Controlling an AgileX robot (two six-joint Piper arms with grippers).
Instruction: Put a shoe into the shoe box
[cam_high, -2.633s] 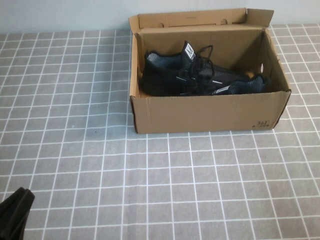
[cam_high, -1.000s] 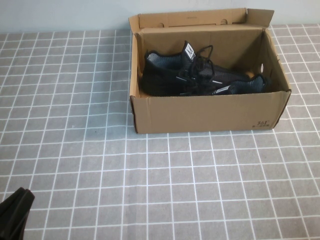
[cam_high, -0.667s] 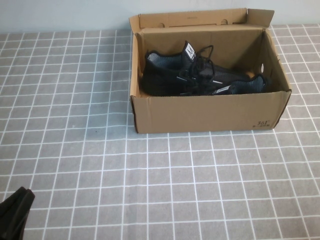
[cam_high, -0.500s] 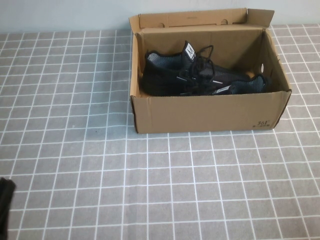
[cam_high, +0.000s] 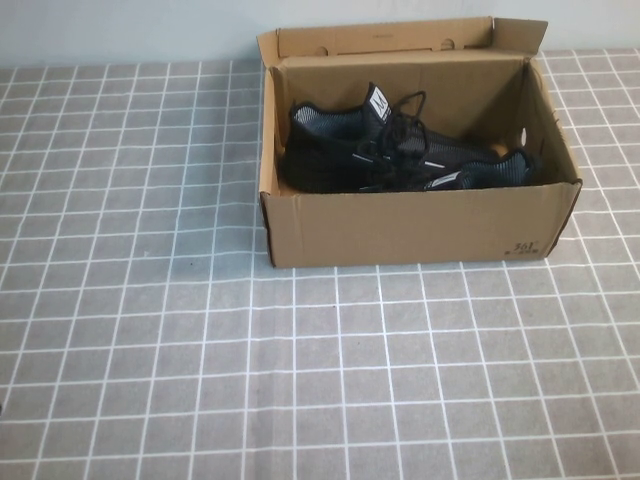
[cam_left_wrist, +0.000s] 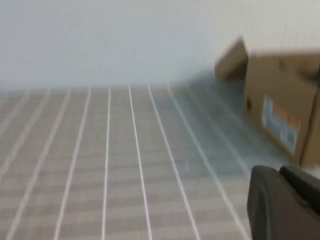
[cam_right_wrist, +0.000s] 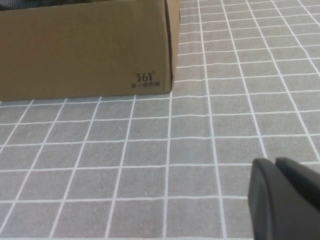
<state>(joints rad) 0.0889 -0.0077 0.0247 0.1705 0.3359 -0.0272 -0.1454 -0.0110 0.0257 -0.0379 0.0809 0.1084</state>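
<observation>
The brown cardboard shoe box (cam_high: 420, 225) stands open at the back middle of the table, flap upright behind it. Two black mesh sneakers lie inside. One shoe (cam_high: 340, 150) shows its white tongue tag. The other shoe (cam_high: 485, 170) lies by the box's right end. Neither gripper shows in the high view. In the left wrist view my left gripper (cam_left_wrist: 279, 170) is shut and empty, low over the cloth, with the box (cam_left_wrist: 280, 100) ahead of it. In the right wrist view my right gripper (cam_right_wrist: 275, 162) is shut and empty, with the box's printed front corner (cam_right_wrist: 145, 79) ahead.
A grey tablecloth (cam_high: 200, 350) with a white grid covers the table. A pale wall runs behind the box. Nothing else stands on the cloth.
The dark part of my left arm at the high view's bottom left corner has slid down and left out of the picture. The box and shoes have not moved.
</observation>
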